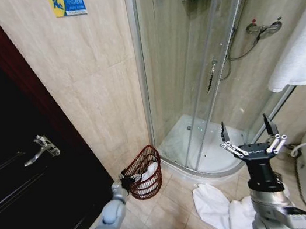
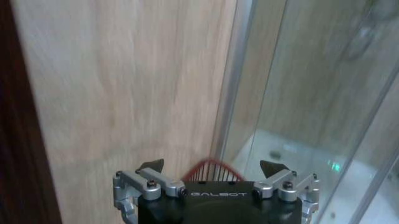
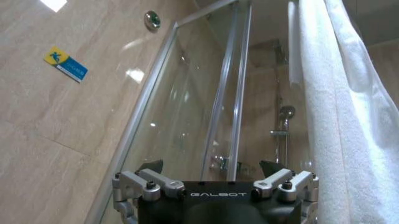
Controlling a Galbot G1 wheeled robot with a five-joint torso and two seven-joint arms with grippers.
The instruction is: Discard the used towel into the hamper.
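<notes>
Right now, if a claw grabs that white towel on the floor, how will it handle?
Probably floppy: the towel lies crumpled in soft folds on the tiles, so it should sag and trail from any pinch. It looks like thick cloth, likely bulky yet light. Both claws, left by the basket and right raised above the towel, are open and empty.
</notes>
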